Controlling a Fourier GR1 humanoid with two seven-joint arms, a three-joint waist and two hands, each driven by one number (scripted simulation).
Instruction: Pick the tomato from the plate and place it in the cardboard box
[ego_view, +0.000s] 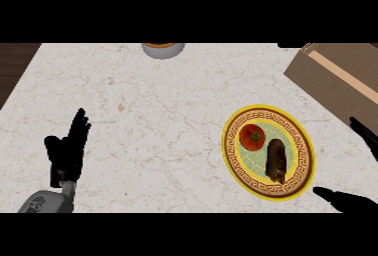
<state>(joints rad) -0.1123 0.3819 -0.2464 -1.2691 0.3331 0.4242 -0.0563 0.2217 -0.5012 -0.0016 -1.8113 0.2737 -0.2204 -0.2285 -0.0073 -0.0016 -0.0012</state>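
Tomato (252, 136) on plate (295, 131), near counter (162, 115) right edge.

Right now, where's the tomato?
Head view, right side: the tomato sits on the plate, upper left part, beside a brown item.

A red tomato (252, 137) with a green stem is showing on a plate (295, 131) rimmed in yellow, its brown band carrying a gold key pattern around a pale green centre. A dark brown food item (277, 160) is lying beside it. The desk (162, 110) is showing cream marble with tan veining. The cardboard box (336, 75) is appearing brown with a lighter tan strip.
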